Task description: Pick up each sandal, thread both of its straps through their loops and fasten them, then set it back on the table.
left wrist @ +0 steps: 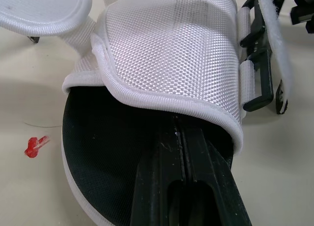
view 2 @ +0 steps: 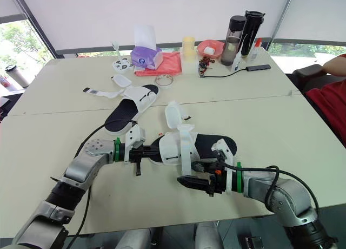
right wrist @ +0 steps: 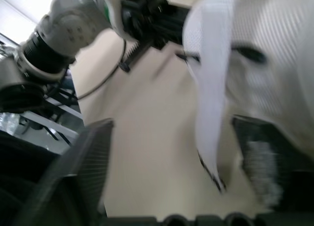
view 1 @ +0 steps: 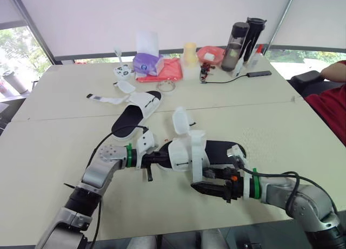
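Observation:
The near sandal (view 1: 219,150), black sole with a white woven upper (left wrist: 167,49), lies at the table's middle front. One strap flap (view 1: 181,120) stands up. The other strap (right wrist: 211,103) hangs down over the side by the black buckle (left wrist: 260,73). My left gripper (view 1: 160,158) is pushed into the sandal's open end. Its fingers (left wrist: 162,177) are pressed together on the insole, tips hidden under the upper's rim. My right gripper (right wrist: 171,123) is open with the hanging strap between its fingers, untouched. A second sandal (view 1: 135,116) lies further back left, its strap (view 1: 102,99) spread on the table.
At the back stand a purple tissue box (view 1: 146,62), a red cloth (view 1: 165,71), a yellow cup (view 1: 189,53), a pink bowl (view 1: 211,54) and two dark bottles (view 1: 236,40). A cable with a hub (view 1: 259,73) lies nearby. A person's red sleeve (view 1: 330,111) is at the right edge.

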`<state>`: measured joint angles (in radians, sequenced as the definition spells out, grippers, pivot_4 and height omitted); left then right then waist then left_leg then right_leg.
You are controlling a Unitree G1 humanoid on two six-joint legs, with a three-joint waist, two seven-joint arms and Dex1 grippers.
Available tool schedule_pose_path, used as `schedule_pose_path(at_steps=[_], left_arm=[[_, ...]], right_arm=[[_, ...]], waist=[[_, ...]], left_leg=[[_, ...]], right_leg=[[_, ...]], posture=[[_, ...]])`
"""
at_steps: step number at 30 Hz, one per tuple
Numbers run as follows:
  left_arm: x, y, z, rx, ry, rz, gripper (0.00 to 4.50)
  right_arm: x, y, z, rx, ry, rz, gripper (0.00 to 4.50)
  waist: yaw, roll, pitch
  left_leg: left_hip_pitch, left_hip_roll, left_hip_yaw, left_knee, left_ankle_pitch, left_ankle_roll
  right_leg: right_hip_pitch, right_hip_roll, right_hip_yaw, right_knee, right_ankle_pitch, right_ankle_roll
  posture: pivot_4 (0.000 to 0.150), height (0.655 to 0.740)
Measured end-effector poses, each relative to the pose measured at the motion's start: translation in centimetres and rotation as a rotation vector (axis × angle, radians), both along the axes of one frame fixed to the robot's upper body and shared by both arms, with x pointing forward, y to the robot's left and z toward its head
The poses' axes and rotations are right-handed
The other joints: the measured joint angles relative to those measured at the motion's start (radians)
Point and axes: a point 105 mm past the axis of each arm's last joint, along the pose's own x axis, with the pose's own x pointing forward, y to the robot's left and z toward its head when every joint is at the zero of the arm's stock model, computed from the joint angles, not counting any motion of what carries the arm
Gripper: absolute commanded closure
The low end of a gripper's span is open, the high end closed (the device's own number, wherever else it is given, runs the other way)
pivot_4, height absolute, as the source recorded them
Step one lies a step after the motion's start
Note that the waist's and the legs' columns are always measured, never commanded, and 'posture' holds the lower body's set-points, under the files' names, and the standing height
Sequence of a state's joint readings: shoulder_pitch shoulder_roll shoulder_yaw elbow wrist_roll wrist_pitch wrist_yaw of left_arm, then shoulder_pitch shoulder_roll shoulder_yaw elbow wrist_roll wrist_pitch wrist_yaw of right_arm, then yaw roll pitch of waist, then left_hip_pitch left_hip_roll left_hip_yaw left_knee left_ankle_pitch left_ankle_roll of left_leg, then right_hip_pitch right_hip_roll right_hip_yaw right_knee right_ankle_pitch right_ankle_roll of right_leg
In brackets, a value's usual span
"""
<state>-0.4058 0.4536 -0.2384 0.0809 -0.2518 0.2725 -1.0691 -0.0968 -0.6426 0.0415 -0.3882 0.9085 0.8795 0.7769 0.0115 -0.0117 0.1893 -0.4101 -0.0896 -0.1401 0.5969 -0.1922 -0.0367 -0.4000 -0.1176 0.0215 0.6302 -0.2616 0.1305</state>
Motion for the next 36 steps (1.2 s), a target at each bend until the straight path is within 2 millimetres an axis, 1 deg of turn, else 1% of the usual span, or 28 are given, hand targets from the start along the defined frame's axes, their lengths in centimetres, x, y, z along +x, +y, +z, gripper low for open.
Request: schedule_pose_path(at_steps=[3,5,11,14,15,17,20,21,22,25,30,36], left_arm=[[-0.1,0.0,0.0,-0.001,-0.001,0.000,4.50],[-0.1,0.0,0.0,-0.001,-0.001,0.003,4.50],[-0.1,0.0,0.0,-0.002,-0.002,0.008,4.50],[-0.1,0.0,0.0,-0.002,-0.002,0.009,4.50],[-0.1,0.0,0.0,-0.002,-0.002,0.009,4.50],[0.0,0.1,0.0,-0.003,-0.002,0.011,4.50],[0.0,0.1,0.0,-0.002,-0.002,0.010,4.50],[0.0,0.1,0.0,-0.001,-0.004,0.006,4.50],[0.0,-0.1,0.0,-0.001,-0.007,0.001,4.50],[0.0,-0.1,-0.1,0.010,-0.028,-0.017,4.50],[0.1,-0.2,-0.1,0.017,-0.040,-0.018,4.50],[0.2,-0.3,0.0,0.011,-0.051,-0.012,4.50]], right_arm=[[0.2,0.4,0.4,0.032,-0.006,0.004,3.52],[0.2,0.5,0.5,0.035,-0.005,0.004,4.47],[-0.1,0.1,-0.1,0.003,0.017,0.008,4.47],[-0.2,-0.1,-0.1,-0.009,0.018,0.016,4.47],[-0.2,-0.2,0.2,0.001,0.019,0.024,4.47],[0.1,-0.3,1.8,0.041,-0.009,0.042,4.47],[2.0,-0.4,6.1,0.095,-0.156,0.039,4.47],[2.5,-0.5,7.1,0.110,-0.189,0.033,4.47],[2.8,-0.6,7.8,0.120,-0.203,0.029,4.47],[3.6,-0.6,7.8,0.137,-0.171,0.019,4.47],[4.9,-0.4,7.5,0.132,-0.126,0.024,4.47],[5.3,-0.6,6.5,0.086,-0.078,0.061,4.47]], waist=[[0.000,0.000,0.000],[0.000,0.000,0.000],[0.000,0.000,0.000],[0.000,0.000,0.000],[0.000,0.000,0.000],[-0.002,0.000,0.000],[-0.001,0.000,0.000],[0.000,0.000,0.000],[0.000,0.000,0.000],[0.002,0.000,0.000],[0.001,0.000,0.000],[0.000,0.000,0.000]], left_leg=[[0.000,0.000,0.000,0.000,0.000,0.000],[0.000,0.000,0.000,0.000,0.000,0.000],[0.000,0.000,0.000,0.000,0.000,0.000],[0.000,0.000,0.000,0.000,0.000,0.000],[0.000,0.000,0.000,0.000,0.000,0.000],[0.000,0.000,0.000,0.000,0.000,0.000],[0.000,0.000,0.000,0.000,0.000,0.000],[0.000,0.000,0.000,0.000,0.000,0.000],[0.000,0.000,0.000,0.000,0.000,0.000],[-0.001,0.000,0.000,0.000,0.000,0.000],[0.000,0.000,0.000,0.000,0.000,0.000],[-0.001,-0.001,0.000,0.000,0.000,0.000]], right_leg=[[0.000,0.000,0.000,0.000,0.000,0.000],[0.000,0.000,0.000,0.000,0.000,0.000],[0.000,0.000,0.000,0.000,0.000,0.000],[0.000,0.000,0.000,0.000,0.000,0.000],[0.000,0.000,0.000,0.000,0.000,0.000],[0.000,0.000,0.000,0.000,0.000,0.000],[0.000,0.000,0.000,0.000,0.000,0.000],[0.000,0.000,-0.001,0.000,0.000,0.000],[0.000,0.000,-0.001,0.000,0.000,0.000],[0.000,0.000,-0.002,-0.001,0.002,0.003],[0.000,0.000,-0.001,-0.001,0.002,0.002],[0.000,0.000,-0.001,-0.001,0.002,0.003]], posture=[[0.150,0.7400],[0.150,0.7400],[0.150,0.7400],[0.150,0.7400],[0.150,0.7400],[0.150,0.7400],[0.150,0.7400],[0.150,0.7400],[0.150,0.7400],[0.150,0.7400],[0.150,0.7400],[0.150,0.7400]])
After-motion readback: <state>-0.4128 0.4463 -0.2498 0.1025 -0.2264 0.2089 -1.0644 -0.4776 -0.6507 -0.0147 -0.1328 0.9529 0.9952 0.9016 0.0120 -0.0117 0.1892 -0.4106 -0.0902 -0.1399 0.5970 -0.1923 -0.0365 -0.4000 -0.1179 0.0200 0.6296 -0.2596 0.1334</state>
